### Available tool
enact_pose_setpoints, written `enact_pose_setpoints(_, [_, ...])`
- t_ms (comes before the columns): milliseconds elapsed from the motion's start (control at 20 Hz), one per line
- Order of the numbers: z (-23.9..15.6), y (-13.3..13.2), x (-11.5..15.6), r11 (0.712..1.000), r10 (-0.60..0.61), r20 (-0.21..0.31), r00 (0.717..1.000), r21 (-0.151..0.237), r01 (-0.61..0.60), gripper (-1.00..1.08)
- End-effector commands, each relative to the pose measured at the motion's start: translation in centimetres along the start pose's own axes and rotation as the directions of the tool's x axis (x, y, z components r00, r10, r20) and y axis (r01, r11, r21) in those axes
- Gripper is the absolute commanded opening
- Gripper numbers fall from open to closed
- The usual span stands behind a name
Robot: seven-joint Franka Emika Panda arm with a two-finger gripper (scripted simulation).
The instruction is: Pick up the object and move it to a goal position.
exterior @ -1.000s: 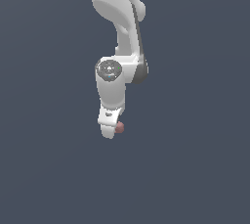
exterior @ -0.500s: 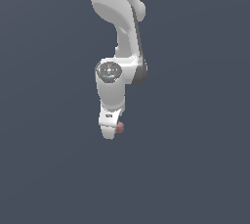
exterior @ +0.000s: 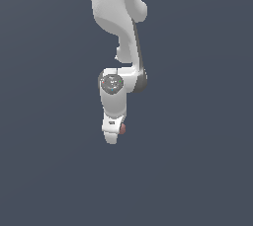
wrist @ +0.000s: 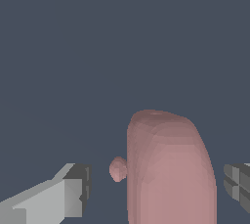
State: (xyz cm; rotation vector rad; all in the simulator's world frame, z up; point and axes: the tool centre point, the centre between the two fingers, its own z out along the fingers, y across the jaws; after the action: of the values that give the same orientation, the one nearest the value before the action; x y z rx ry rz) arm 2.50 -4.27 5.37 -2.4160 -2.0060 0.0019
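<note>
The object (wrist: 168, 169) stands between my jaws, a dull pinkish-brown lump with rounded edges, and in the wrist view it reaches from my palm outward along the direction of my fingers (wrist: 63, 196), so I judge its long axis is parallel to them. My jaws are spread: one finger has a clear gap to the lump, and the other finger is near its other side, but I cannot tell if it touches. A small round knob projects from the lump toward the farther finger. In the exterior view, only a small reddish part of the object (exterior: 122, 128) shows beside the tip of my hand, on the exterior view's right. I see no goal marker in either view. I think the next move needs only closing across the short width of the lump.
</note>
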Motion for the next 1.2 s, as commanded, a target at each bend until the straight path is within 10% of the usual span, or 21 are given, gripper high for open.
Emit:
enact_pose_setpoints(0, [0.3, 0.1, 0.0, 1.0, 0.0, 0.0, 1.0, -0.002, 0.0, 1.0])
enact_pose_setpoints(50, [0.3, 0.1, 0.0, 1.0, 0.0, 0.0, 1.0, -0.002, 0.0, 1.0])
enact_pose_setpoints(100, [0.3, 0.1, 0.0, 1.0, 0.0, 0.0, 1.0, -0.002, 0.0, -1.0])
enact_pose_setpoints(1150, [-2.4, -0.8, -0.2, 1.0, 0.0, 0.001, 1.0, -0.002, 0.0, -1.0])
